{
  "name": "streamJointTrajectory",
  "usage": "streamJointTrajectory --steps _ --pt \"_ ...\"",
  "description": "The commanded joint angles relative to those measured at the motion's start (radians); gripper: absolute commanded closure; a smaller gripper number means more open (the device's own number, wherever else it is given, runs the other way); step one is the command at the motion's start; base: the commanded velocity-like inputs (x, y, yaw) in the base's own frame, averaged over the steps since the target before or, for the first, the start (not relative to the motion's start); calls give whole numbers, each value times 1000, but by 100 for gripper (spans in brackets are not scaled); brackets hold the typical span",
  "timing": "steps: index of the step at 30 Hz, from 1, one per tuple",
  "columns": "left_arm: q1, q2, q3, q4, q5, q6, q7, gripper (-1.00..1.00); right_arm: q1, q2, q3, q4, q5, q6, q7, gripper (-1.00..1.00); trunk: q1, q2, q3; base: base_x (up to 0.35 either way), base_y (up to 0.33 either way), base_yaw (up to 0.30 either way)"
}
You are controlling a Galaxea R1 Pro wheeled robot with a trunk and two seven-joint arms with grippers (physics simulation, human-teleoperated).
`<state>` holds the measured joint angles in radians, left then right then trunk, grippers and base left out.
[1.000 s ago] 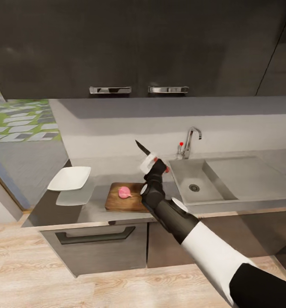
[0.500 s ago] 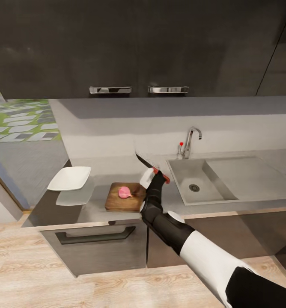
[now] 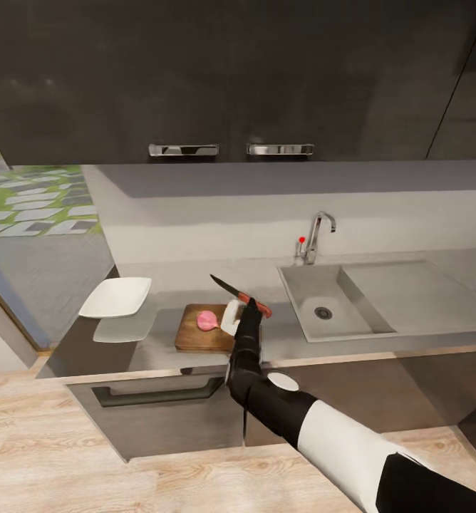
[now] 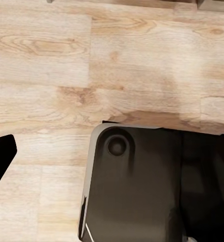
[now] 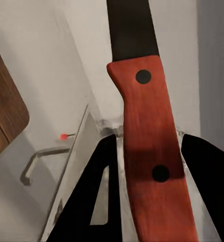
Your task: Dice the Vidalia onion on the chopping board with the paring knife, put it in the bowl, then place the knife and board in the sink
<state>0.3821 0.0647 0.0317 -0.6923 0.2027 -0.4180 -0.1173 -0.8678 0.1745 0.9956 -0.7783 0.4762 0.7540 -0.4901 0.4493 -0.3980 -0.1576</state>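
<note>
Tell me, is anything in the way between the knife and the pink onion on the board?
Nothing visible is. The right gripper holds the paring knife above the chopping board's right end, blade pointing left over the onion. Only open air lies between blade and onion.

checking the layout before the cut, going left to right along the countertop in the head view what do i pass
bowl → chopping board with the onion on it → paring knife held in the right gripper → tap → sink drain, then its drainboard
</note>
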Motion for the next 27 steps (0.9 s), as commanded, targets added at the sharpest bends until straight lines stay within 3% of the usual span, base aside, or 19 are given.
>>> streamJointTrajectory --steps 1,6,18,23,27 --pt "0 0 2 -1 11 1 -10 -100 3 0 13 -1 -2 5 -27 100 1 -2 -2 0 0 0" --pt "0 1 2 -1 11 1 -10 -100 32 0 29 -8 -2 4 -93 100 1 -2 -2 10 11 0" --pt "0 1 2 -1 12 1 -9 -100 48 0 32 -9 -3 -34 -98 100 1 -2 -2 150 227 0" --pt "0 1 2 0 12 1 -9 -100 73 0 38 -8 -52 -39 -97 100 1 -2 -2 98 123 0" --pt "0 1 2 1 12 1 -9 -100 76 0 41 -6 -58 -39 -96 100 1 -2 -2 7 9 0"
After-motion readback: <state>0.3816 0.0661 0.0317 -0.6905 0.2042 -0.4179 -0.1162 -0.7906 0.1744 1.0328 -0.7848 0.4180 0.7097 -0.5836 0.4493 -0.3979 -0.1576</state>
